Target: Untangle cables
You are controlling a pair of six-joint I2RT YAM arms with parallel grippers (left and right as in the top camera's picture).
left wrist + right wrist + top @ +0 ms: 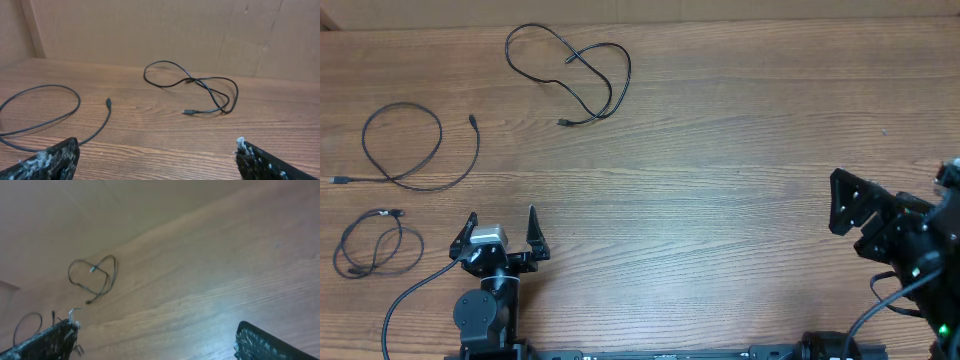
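Three thin black cables lie apart on the wooden table. One twisted loop (pixel 570 70) is at the far middle-left, and it also shows in the left wrist view as the looped cable (pixel 200 87) and in the right wrist view (pixel 95 277). A wide open ring of cable (pixel 410 150) lies at the left (pixel 60 115). A small coiled cable (pixel 375 245) rests near the front left corner. My left gripper (pixel 500 232) stands open just right of that coil, with nothing between its fingers (pixel 157 160). My right gripper (pixel 838 203) hangs open at the far right, well away from every cable (pixel 157 340).
A brown cardboard wall (pixel 150 30) closes off the back of the table (pixel 720 150). The arm bases and their thicker wires sit along the front edge. A bare stretch of wood lies between the two grippers.
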